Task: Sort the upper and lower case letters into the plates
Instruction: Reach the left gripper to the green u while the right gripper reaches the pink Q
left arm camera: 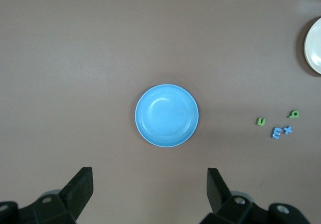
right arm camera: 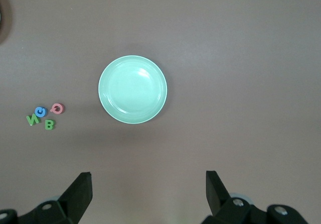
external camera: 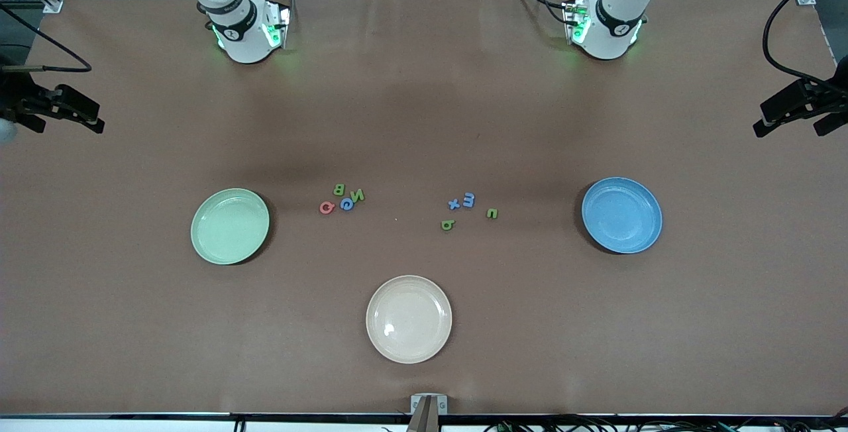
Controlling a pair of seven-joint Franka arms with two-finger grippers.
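The brown tabletop [external camera: 424,101] carries everything, and my two arms reach from its edge that is farthest from the front camera out to its two sides. My left gripper [left arm camera: 149,190] hangs high above the table at the left arm's end, its fingers spread wide and holding nothing. My right gripper [right arm camera: 148,190] hangs the same way at the right arm's end, also spread wide and empty.

The cream-beige plate [external camera: 409,319] lies near the middle of the edge that is nearest to the front camera. The mint green plate [external camera: 230,226] lies toward the right arm's end, and the blue plate [external camera: 621,215] lies toward the left arm's end. Both are in the middle band of the table and well apart from each other. All three plates have nothing inside.

Between the green and the blue plate lie two small groups of letters. The group closer to the green plate has a green B [external camera: 339,189], a green N [external camera: 358,195], a blue G [external camera: 346,204] and a pink Q [external camera: 326,207], all packed tight together. The group closer to the blue plate has a blue m [external camera: 469,200] just beside a blue x [external camera: 454,205], a green b [external camera: 448,224] a little nearer to the front camera, and a green n [external camera: 492,213] somewhat apart toward the blue plate.
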